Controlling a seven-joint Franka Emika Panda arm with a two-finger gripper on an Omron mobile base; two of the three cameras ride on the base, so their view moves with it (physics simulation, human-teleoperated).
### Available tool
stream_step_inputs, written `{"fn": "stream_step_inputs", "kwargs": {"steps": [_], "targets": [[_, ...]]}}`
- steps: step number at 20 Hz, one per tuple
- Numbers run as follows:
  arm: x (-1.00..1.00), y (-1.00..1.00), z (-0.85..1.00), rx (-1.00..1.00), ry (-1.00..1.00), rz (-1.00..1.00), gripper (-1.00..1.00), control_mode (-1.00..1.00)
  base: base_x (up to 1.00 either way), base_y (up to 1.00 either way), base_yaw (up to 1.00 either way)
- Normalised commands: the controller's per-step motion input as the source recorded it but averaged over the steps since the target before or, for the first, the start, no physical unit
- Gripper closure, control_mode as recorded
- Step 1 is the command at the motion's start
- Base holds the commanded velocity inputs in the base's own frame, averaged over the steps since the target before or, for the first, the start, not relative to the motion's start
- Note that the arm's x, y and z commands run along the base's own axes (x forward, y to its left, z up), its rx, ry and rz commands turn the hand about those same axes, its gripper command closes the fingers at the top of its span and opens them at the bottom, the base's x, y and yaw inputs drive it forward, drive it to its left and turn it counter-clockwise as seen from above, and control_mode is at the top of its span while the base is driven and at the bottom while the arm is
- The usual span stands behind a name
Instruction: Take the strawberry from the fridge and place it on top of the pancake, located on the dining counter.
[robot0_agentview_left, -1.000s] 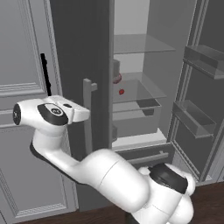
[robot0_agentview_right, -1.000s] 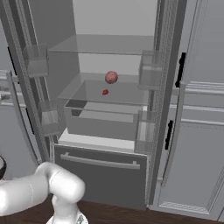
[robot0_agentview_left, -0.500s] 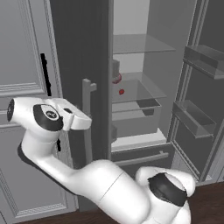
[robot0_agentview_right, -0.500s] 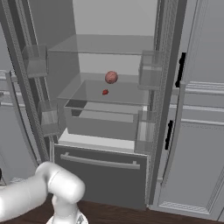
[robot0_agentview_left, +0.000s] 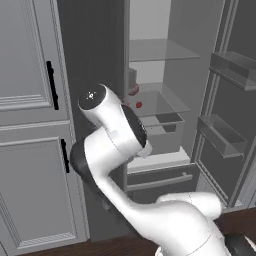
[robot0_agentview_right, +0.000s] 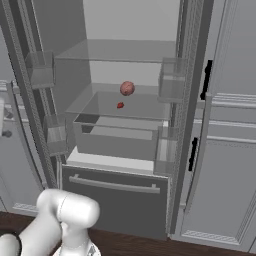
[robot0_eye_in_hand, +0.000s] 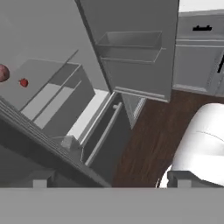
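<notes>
One strawberry (robot0_agentview_right: 120, 105) on fridge (robot0_agentview_right: 150, 40) shelf

The fridge (robot0_agentview_left: 165, 75) stands open, its clear shelves and door bins showing. A small red strawberry (robot0_agentview_left: 139, 105) lies on the middle shelf, just beside a larger pinkish-red lump (robot0_agentview_left: 133, 89). Left of the fridge stand panelled cabinets (robot0_agentview_left: 30, 125) with short black handles.
</notes>
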Motion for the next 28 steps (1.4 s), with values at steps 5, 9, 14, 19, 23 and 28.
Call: {"fn": "stream_step_inputs", "kwargs": {"steps": [5,9,14,19,23,28], "targets": [[-0.26,-0.96,0.09,0.73,0.00,0.11,-1.00,-1.00,0.00,0.00,0.00],[0.52,-1.00,0.05,0.90,0.01,0.05,-1.00,-1.00,0.00,0.00,0.00],[0.66,-0.40,-0.09,0.93,0.14,0.04,-1.00,-1.00,0.00,0.00,0.00],[0.86,0.31,-0.27,0.55,0.25,0.11,-1.00,-1.00,0.00,0.00,0.00],[0.99,0.55,-0.22,0.15,0.07,0.30,-1.00,-1.00,0.00,0.00,0.00],[0.86,0.25,-0.29,0.38,0.27,0.43,-1.00,-1.00,0.00,0.00,0.00]]}}
